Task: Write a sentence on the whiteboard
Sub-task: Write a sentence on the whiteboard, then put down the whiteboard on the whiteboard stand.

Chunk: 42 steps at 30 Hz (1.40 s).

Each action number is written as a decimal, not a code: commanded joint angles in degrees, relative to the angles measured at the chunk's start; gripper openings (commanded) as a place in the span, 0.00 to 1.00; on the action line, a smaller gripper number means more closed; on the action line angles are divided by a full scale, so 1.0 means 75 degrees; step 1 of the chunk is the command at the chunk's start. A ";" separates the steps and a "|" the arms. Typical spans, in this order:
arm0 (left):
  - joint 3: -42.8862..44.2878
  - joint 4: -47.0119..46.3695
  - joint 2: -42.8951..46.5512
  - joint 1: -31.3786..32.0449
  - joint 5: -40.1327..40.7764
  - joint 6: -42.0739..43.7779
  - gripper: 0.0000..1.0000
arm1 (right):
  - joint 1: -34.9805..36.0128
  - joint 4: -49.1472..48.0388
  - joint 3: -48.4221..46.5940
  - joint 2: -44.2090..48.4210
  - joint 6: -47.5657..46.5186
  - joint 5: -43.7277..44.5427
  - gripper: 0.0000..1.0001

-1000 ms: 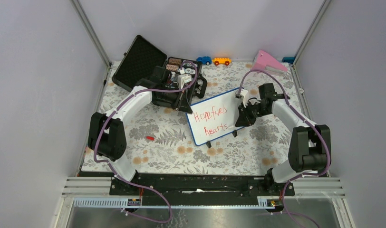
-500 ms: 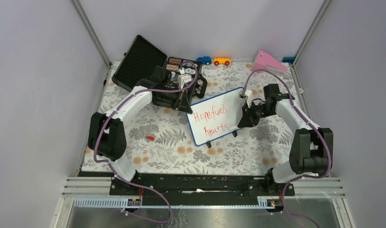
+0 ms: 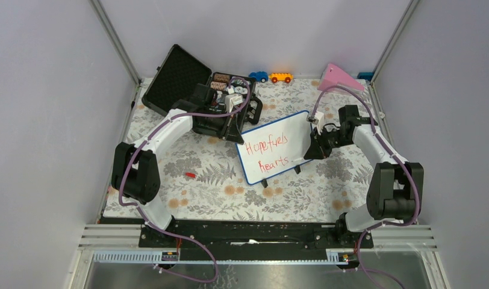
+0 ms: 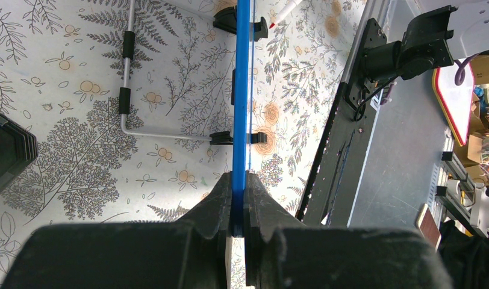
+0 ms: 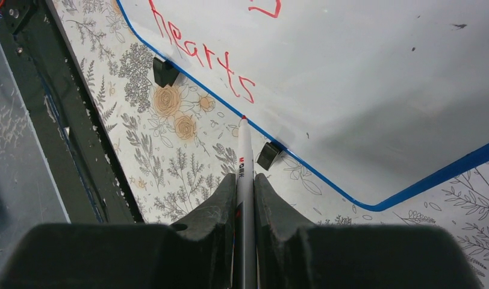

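Observation:
The whiteboard [image 3: 297,129] stands tilted on the floral mat, with a blue frame and black feet. The sentence [image 3: 267,147] is in red, "Hope fuels" above "hearts". My left gripper [image 3: 236,132] is shut on the board's upper left edge. In the left wrist view, the fingers of that gripper [image 4: 239,198] pinch the blue frame [image 4: 242,90]. My right gripper [image 3: 315,149] is shut on a white marker [image 5: 244,158]. The marker's red tip is at the lower frame of the whiteboard [image 5: 362,90], just below the "s" of "hearts" [image 5: 200,57].
An open black case [image 3: 183,81] with small parts sits behind the left gripper. A blue toy car [image 3: 258,76], an orange toy car [image 3: 280,77] and a pink wedge [image 3: 340,78] lie at the back. A red cap [image 3: 189,174] lies on the mat at the left.
My right gripper has drawn back to the right with the marker, off the writing area to the board's lower edge. The left arm and the board have not moved.

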State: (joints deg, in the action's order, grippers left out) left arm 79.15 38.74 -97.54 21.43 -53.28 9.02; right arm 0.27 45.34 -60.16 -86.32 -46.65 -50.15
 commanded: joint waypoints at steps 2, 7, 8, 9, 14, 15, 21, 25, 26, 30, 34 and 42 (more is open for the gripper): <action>-0.0054 -0.0009 0.0114 0.0177 0.0233 0.0345 0.00 | 0.0010 -0.0327 -0.0282 -0.0244 0.0167 -0.0003 0.00; -0.0063 -0.0009 0.0114 0.0169 0.0236 0.0345 0.00 | 0.0016 -0.0549 -0.0315 -0.0383 0.0319 0.0031 0.00; -0.0066 -0.0009 0.0114 0.0172 0.0245 0.0351 0.00 | 0.0011 -0.0574 -0.0321 -0.0411 0.0332 0.0047 0.00; -0.0066 -0.0011 0.0108 0.0177 0.0248 0.0356 0.00 | 0.0012 -0.0605 -0.0332 -0.0436 0.0346 0.0062 0.00; -0.0080 -0.0009 0.0111 0.0178 0.0248 0.0356 0.00 | 0.0018 -0.0694 -0.0357 -0.0611 0.0363 0.0175 0.00; -0.0079 -0.0009 0.0114 0.0172 0.0258 0.0351 0.00 | 0.0011 -0.0713 -0.0351 -0.0618 0.0361 0.0198 0.00; -0.0090 -0.0009 0.0114 0.0178 0.0260 0.0351 0.00 | 0.0010 -0.0724 -0.0313 -0.0651 0.0326 0.0333 0.00; -0.0060 -0.0009 0.0078 0.0177 0.0245 0.0345 0.00 | 0.0010 -0.0714 -0.0222 -0.0594 0.0269 0.0436 0.00; -0.0060 -0.0009 0.0079 0.0173 0.0246 0.0345 0.00 | 0.0010 -0.0714 -0.0207 -0.0588 0.0268 0.0440 0.00; -0.0090 -0.0009 0.0110 0.0177 0.0265 0.0356 0.00 | 0.0010 -0.0667 -0.0190 -0.0534 0.0247 0.0446 0.00; -0.0079 -0.0009 0.0103 0.0172 0.0265 0.0334 0.00 | 0.0010 -0.0256 -0.0430 -0.0461 0.0125 0.0127 0.00; 0.0003 -0.0009 0.0126 0.0178 0.0326 0.0255 0.02 | 0.0011 0.1155 -0.1141 -0.0252 -0.0363 -0.0525 0.00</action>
State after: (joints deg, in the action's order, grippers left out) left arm 79.15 38.74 -97.54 21.43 -53.23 9.02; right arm 0.27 47.55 -65.04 -90.85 -46.26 -50.00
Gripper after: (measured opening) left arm 0.062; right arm 0.190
